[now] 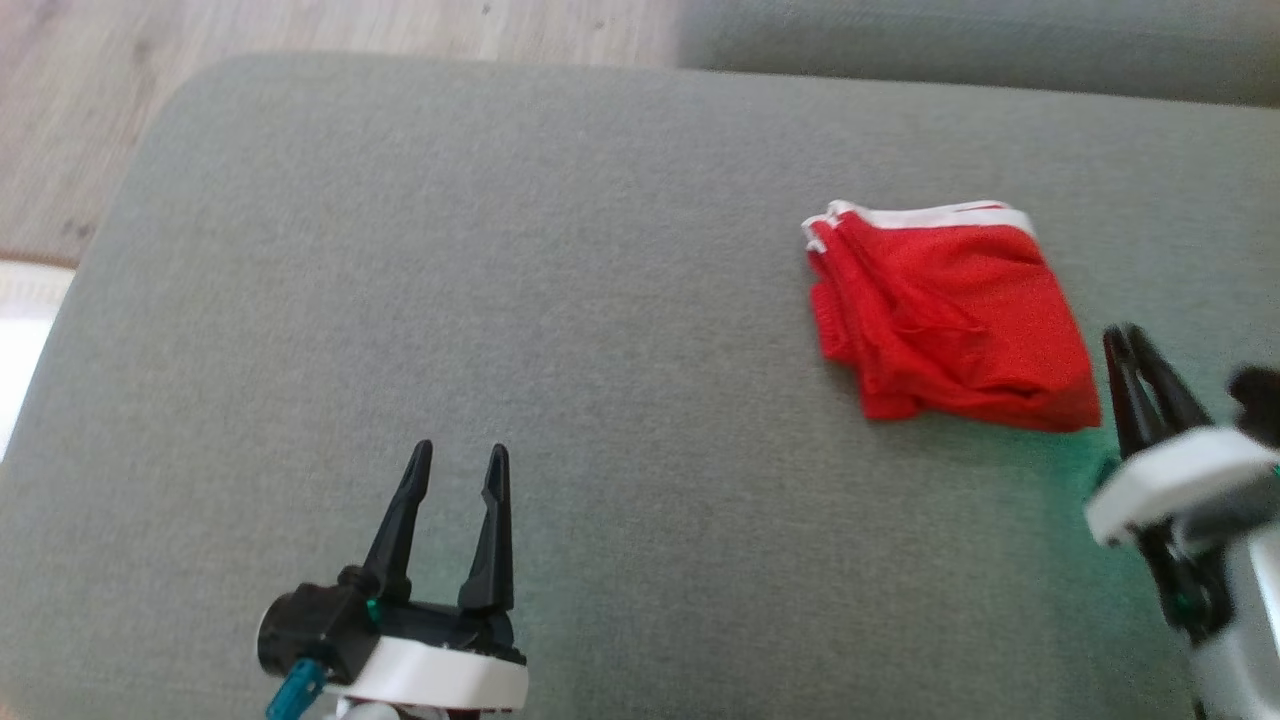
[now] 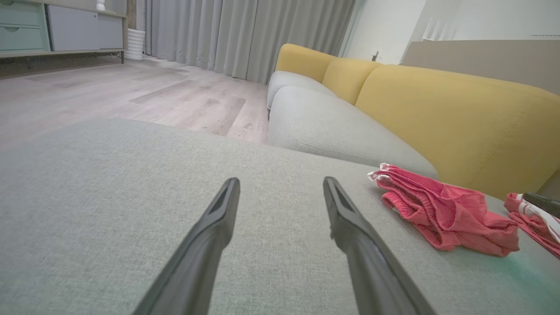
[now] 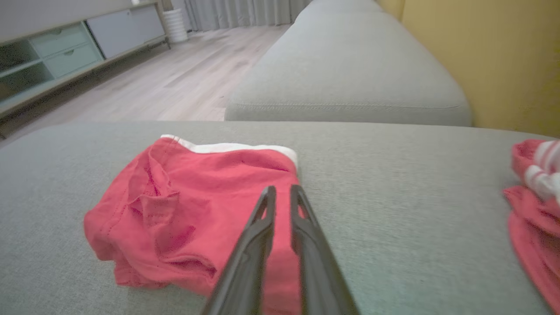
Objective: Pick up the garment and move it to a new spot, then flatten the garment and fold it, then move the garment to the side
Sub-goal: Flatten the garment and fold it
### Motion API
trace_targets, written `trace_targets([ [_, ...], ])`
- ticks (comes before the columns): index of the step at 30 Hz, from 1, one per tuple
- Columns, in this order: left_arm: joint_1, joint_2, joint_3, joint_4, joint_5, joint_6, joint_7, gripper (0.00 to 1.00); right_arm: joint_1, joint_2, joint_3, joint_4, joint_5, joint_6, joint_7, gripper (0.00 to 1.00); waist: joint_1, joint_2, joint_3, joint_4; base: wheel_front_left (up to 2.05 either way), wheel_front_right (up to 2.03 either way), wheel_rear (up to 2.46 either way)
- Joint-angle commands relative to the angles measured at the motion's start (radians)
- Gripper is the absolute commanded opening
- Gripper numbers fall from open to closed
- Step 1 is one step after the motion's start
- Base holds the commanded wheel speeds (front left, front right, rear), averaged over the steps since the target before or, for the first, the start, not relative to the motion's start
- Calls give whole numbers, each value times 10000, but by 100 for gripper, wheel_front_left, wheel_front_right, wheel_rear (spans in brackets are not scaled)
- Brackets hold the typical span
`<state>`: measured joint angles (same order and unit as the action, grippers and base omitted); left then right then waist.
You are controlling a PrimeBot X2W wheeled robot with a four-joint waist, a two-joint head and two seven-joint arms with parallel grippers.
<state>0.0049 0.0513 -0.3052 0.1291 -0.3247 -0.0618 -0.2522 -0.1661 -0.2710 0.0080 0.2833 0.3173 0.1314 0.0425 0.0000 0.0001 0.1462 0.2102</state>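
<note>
Grey sofa cushion [image 1: 500,250] is the work surface, with wood floor [image 1: 300,30] beyond it and a yellow backrest [image 2: 437,109] behind.

Garment [image 1: 950,310]: red shorts-type piece with a white waistband [image 1: 930,215], already folded into a compact, roughly square stack. Layers are slightly staggered on the side away from the right jaws, and there are some wrinkles on top. It lies flat on the cushion.

Right gripper [image 1: 1130,345]: jaws drawn almost together with a thin slit between them, and no cloth caught that I can see. The garment sits just ahead of those tips and to their left, its near edge right beside them. Can't tell if there's contact.

Left gripper [image 1: 462,455]: jaws spread wide, nothing between them, bare cushion under them. The garment is well off to their right and a bit ahead.

A second red piece with white stripes [image 3: 538,188] lies off to the right of the right jaws, apart from the folded one.

Handling, my read: thin knit, light, fully limp, no stiffness. A single-layer pinch will likely peel the stack open. Better to take the thick folded edge nearest the right jaws, catching all layers, and keep it low over the cushion. The cushion fabric has some drag, so sliding could shear the layers. Nothing fragile, and slip risk is low once it's pinched.
</note>
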Motion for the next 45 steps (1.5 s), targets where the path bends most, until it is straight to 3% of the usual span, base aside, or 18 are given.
trace_targets([
  [1, -403, -10, 200, -319, -35, 24, -95, 100, -768, -290, 466, -3, -87, -7, -106, 0, 0, -1, 234, 201, 0, 0, 0],
  [11, -490, -10, 127, -345, -168, 158, -95, 100, -1934, 83, 1877, 2520, -139, -7, -873, 0, 0, -1, 456, 660, 0, 0, 0],
  [27, -330, -11, 368, -251, -180, 174, -95, 100, -1561, 946, 4510, 2972, 123, -7, -1875, 0, 0, -1, -149, -118, 0, 0, 0],
  [35, -210, -11, 729, 60, -38, 53, -95, 100, -900, 760, 3667, 2426, -81, -7, -2621, 0, 0, -1, -692, -586, 0, 0, 0],
  [37, -182, -11, 826, 175, 20, 12, -95, 100, -598, 708, 3219, 2121, -200, -7, -2724, 29, 0, -1, -772, -687, 0, 0, 0],
  [38, -174, -11, 888, 223, 36, -9, -95, 100, -449, 682, 2974, 1932, -299, -7, -2774, 54, 0, -1, -789, -736, 0, 0, 0],
  [39, -166, -11, 955, 286, 53, -30, -95, 100, -289, 668, 2757, 1750, -402, -7, -2810, 86, 0, -1, -828, -791, 0, 0, 0],
  [40, -150, -11, 1020, 355, 72, -53, -95, 100, -118, 669, 2576, 1574, -495, -7, -2834, 99, 0, -1, -863, -842, 0, 0, 0],
  [45, -21, -11, 1345, 684, 161, -148, -95, 100, 729, 760, 1652, 704, -713, -7, -2942, 100, 0, -1, -1106, -1048, 0, 0, 0],
])
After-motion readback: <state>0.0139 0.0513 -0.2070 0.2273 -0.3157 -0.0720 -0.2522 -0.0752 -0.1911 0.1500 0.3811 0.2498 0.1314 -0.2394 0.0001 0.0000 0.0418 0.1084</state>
